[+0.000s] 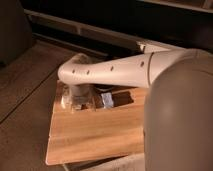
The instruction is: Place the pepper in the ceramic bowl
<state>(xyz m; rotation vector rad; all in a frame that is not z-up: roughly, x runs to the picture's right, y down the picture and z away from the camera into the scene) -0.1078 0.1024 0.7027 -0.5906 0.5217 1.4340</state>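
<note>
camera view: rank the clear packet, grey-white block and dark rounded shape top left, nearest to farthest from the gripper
The gripper hangs over the wooden board's far left part.
1. clear plastic packet, right beside it, picture left.
2. grey-white block, along the board, picture right.
3. dark rounded shape, off the board, top left corner.

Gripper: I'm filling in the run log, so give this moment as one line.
gripper: well above wooden table, far left corner | small pale item: right of gripper | pepper: not visible | ceramic bowl: not visible

Smooth, matt plastic arm — gripper over grained wooden board
</note>
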